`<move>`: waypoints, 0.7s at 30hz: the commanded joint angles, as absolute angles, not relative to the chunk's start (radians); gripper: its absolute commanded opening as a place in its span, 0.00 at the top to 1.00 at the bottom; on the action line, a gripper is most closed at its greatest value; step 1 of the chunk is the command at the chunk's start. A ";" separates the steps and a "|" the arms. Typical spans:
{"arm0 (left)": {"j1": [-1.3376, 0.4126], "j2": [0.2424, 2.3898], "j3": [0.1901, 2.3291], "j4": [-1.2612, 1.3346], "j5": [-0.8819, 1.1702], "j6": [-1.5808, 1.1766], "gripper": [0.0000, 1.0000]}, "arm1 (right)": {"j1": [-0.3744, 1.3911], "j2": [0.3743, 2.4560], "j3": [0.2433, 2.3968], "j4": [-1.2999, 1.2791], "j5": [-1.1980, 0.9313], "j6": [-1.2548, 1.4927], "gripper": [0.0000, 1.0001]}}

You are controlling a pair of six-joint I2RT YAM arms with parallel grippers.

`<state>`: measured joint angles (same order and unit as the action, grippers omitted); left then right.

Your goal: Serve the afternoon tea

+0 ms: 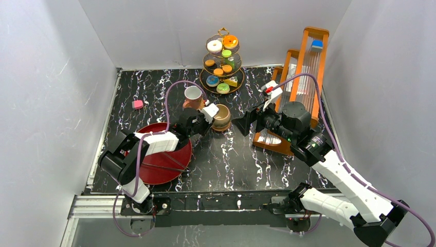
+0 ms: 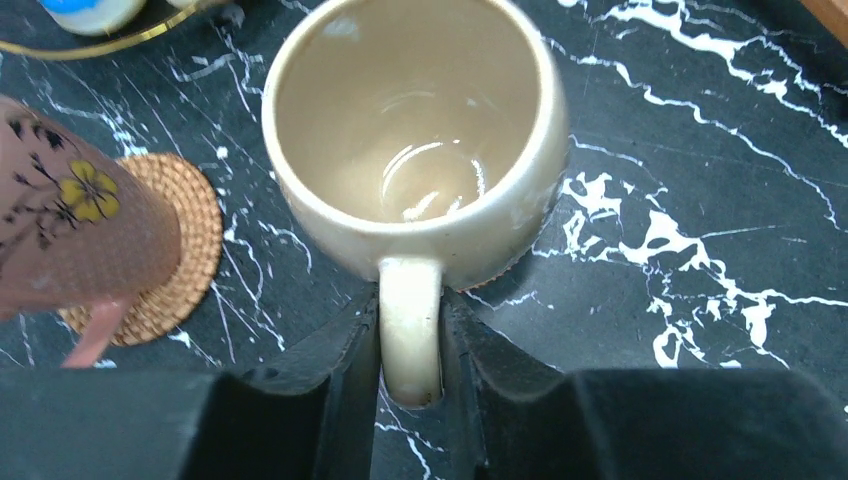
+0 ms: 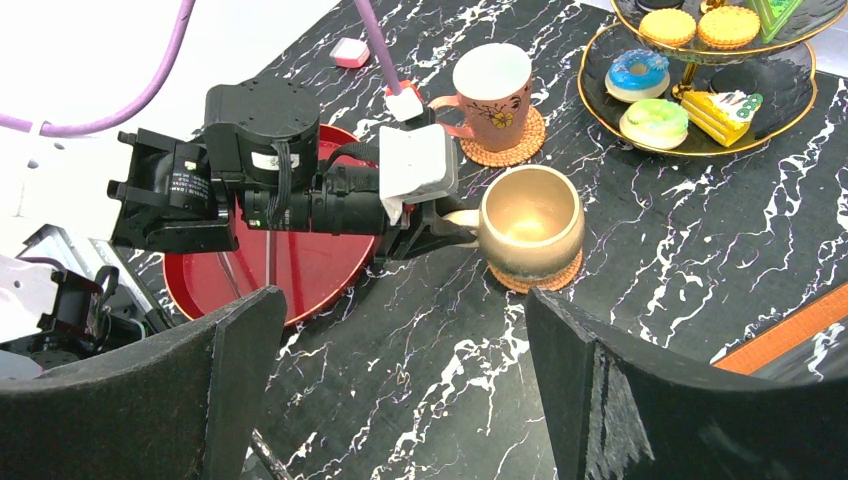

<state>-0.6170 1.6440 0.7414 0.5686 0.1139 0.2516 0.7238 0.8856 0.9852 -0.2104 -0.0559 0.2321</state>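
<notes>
Though overhead hides it, left tool [image 2: 410,300] pinches beige mug [image 2: 415,130] (by handle).

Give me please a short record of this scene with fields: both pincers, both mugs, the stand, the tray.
left pincer: shut on the handle of the round beige ceramic mug
beige mug: upright, empty, on a round woven coaster
pink flowered ceramic mug: upright on a second woven coaster, not held
right pincer: open, holds nothing
gold three-tier stand: carries small colourful toy pastries
round red tray: beneath the left arm
</notes>
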 commanded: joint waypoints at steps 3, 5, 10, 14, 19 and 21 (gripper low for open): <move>-0.612 1.570 0.754 0.680 0.125 0.253 0.66 | 0.720 0.881 0.985 -0.151 -0.067 0.232 0.01; -0.612 1.544 0.766 0.654 0.130 0.250 0.60 | 0.720 0.882 0.985 -0.154 -0.068 0.235 0.01; -0.612 1.467 0.802 0.586 0.129 0.231 0.24 | 0.720 0.885 0.971 -0.156 -0.067 0.240 0.01; -0.612 1.396 0.819 0.524 0.089 0.218 0.18 | 0.720 0.899 0.966 -0.165 -0.067 0.248 0.01; -0.612 1.288 0.873 0.371 -0.040 0.179 0.13 | 0.720 0.929 0.966 -0.181 -0.071 0.252 0.01; -0.611 1.238 0.901 0.293 -0.096 0.153 0.11 | 0.720 0.949 0.970 -0.190 -0.065 0.245 0.01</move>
<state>-0.6170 1.3426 0.8234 0.4400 0.0383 0.2054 0.7238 0.9260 0.9646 -0.2111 -0.0601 0.2413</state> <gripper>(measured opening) 0.873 0.985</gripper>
